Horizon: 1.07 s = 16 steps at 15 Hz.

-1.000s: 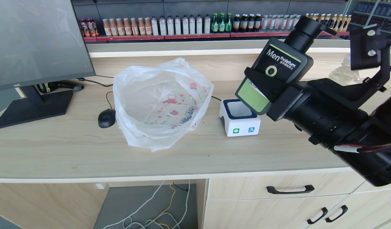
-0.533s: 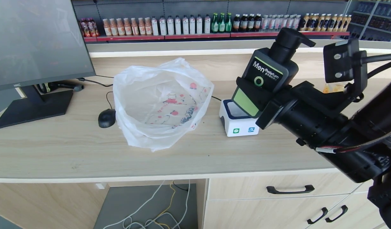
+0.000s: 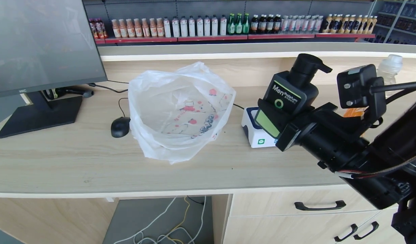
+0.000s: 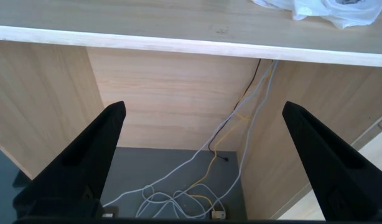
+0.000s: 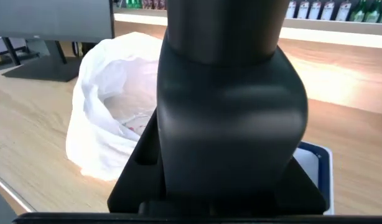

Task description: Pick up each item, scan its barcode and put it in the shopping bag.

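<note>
black and spread wide with nothing between its fingers, the left pincer (image 4: 203,107) hangs out past the front edge of the table (image 3: 76,162), facing the loose cables (image 4: 197,186) on the floor underneath; it looks parked out of the way, which leaves the work to the other arm.

on the table's right side, the right pincer (image 3: 274,113) is clamped across the lower body of a dark pump bottle (image 3: 289,93), one finger lying over its green label. the bottle is held off the table, leaning with its pump head up and away, its base just above the blue-rimmed window of the small white scanner (image 3: 253,134). the printed front faces up, so the tilt probably serves to turn the back face, where a barcode would likely sit, down towards the window; the code itself is hidden. this reads as the scanning step, with the drop into the bag not yet done.

just beside the scanner, towards the robot's left, the white plastic shopping bag (image 3: 181,108) stands with its mouth open, ready to take the bottle. a black mouse (image 3: 120,126) lies at its other side, a monitor (image 3: 42,44) beyond that. further back a clear bottle (image 3: 389,66) stands at the right, and a shelf (image 3: 228,36) of drinks lines the far wall.
</note>
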Motion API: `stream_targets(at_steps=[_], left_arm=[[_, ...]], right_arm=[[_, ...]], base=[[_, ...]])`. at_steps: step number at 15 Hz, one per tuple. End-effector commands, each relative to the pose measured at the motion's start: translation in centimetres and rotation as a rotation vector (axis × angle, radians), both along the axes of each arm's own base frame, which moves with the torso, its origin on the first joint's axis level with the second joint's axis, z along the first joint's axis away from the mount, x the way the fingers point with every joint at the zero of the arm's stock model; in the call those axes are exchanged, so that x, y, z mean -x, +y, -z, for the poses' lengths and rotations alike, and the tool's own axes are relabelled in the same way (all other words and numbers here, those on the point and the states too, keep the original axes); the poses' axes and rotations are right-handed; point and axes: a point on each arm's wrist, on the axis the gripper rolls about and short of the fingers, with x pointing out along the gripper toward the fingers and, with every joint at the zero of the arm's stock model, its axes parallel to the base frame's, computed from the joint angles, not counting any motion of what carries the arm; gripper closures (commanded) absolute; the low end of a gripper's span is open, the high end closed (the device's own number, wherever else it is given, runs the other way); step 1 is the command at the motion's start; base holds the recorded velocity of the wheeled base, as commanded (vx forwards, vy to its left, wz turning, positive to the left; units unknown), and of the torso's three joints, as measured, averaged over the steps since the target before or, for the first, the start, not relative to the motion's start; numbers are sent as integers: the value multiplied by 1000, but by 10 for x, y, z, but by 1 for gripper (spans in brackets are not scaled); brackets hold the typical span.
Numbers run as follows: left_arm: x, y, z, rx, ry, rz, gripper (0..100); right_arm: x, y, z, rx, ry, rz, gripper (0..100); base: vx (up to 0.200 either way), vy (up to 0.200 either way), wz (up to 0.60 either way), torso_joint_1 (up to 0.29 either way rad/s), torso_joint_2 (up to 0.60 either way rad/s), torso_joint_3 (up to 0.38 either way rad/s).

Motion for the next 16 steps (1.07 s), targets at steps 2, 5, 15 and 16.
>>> stream_targets(at_steps=[2, 5, 15, 16], left_arm=[[0, 0, 0, -2, -1, 0, 0], [0, 0, 0, -5, -1, 0, 0], [0, 0, 0, -2, -1, 0, 0], [0, 0, 0, -2, -1, 0, 0]], right_arm=[[11, -10, 4, 2, 13, -2, 100], [21, -19, 5, -15, 30, -9, 100], [19, -36, 13, 8, 47, 61, 100], [8, -37, 2, -16, 18, 90, 100]], base=[[0, 200, 0, 10, -2, 2], [0, 200, 0, -1, 1, 2], [0, 120, 0, 1, 0, 0], [0, 0, 0, 0, 0, 0]])
